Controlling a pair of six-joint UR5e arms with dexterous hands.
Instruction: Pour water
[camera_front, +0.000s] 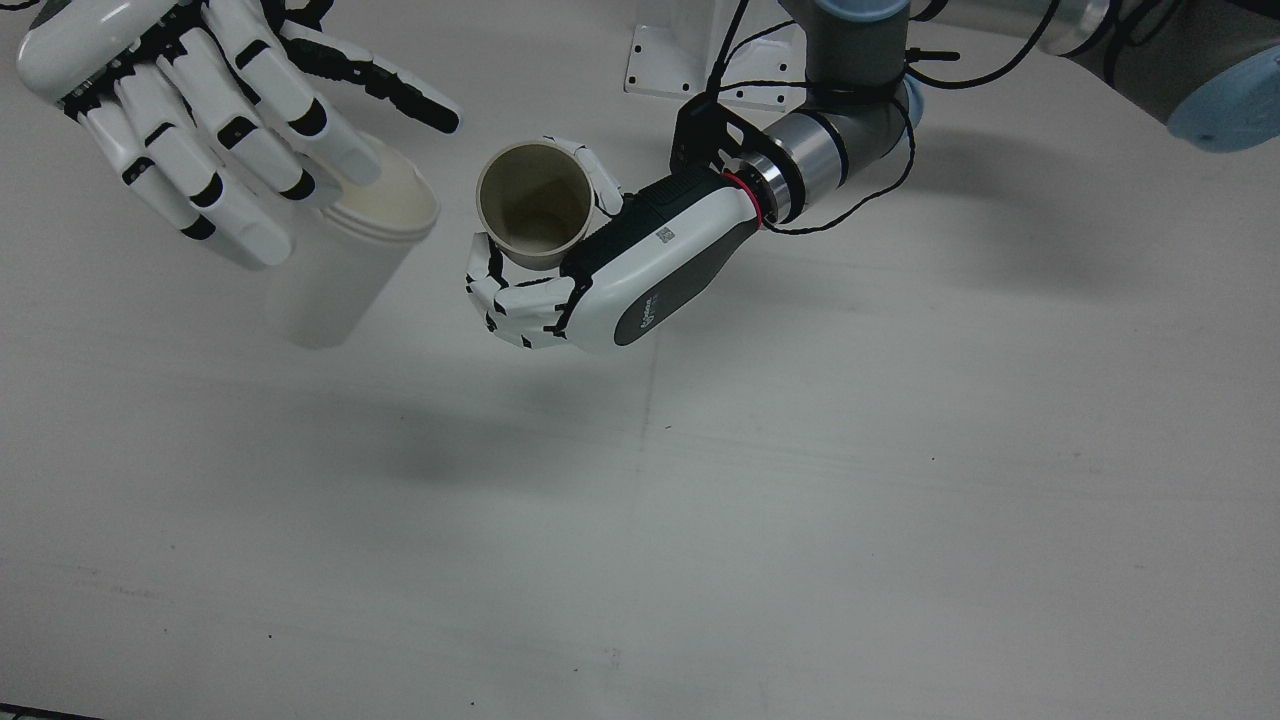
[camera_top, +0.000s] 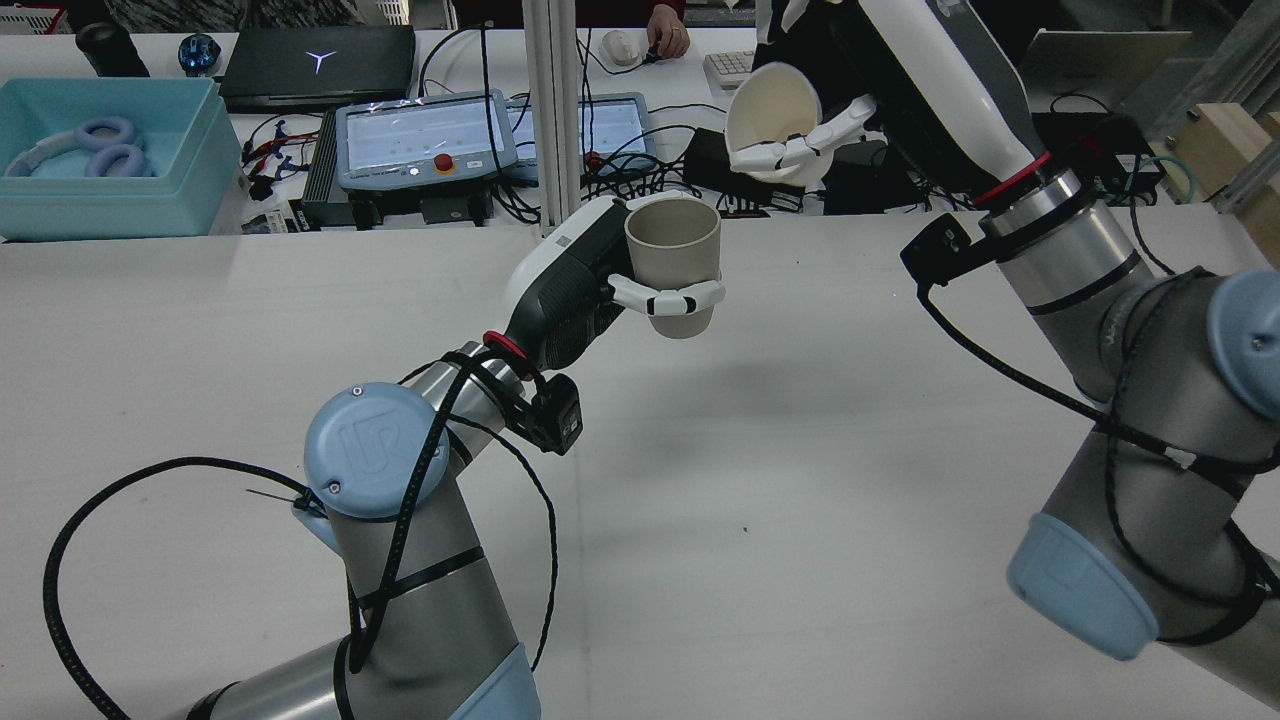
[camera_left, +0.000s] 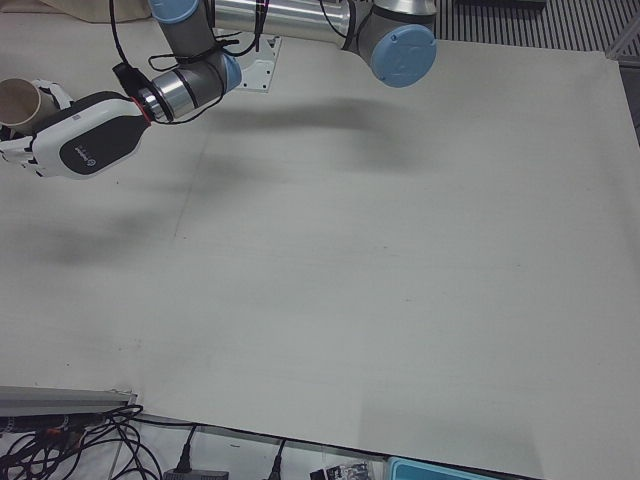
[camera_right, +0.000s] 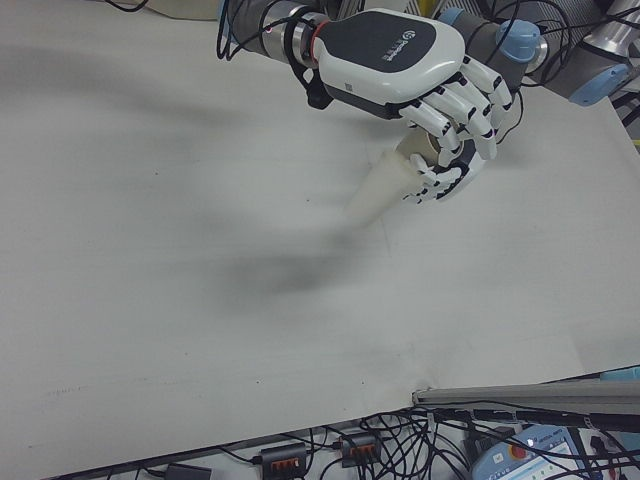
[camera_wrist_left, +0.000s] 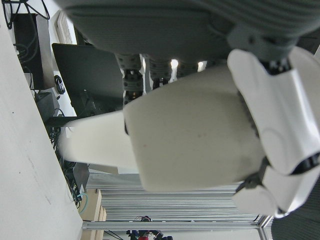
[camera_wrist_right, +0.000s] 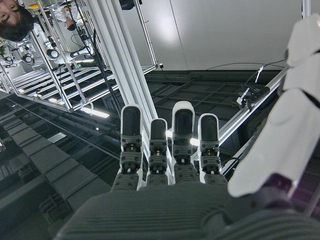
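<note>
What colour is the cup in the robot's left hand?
Beige cup, seen best in the rear view.

The front view looks almost straight down on the white table (camera_front: 800, 500), with an arm pedestal's base plate at the top edge. The rear view sits high behind the two arms and faces forward across the table to a cluttered desk along the top of the frame. The left-front view looks steeply down on one half of the table from the operators' side; the right-front view does the same for the other half — both show cables along the bottom edge. The left hand view is very near, lying on its side, with the table at the left edge. The right hand view points up at the ceiling frame. Front and rear views share the table's middle — the widest overlap.
</note>
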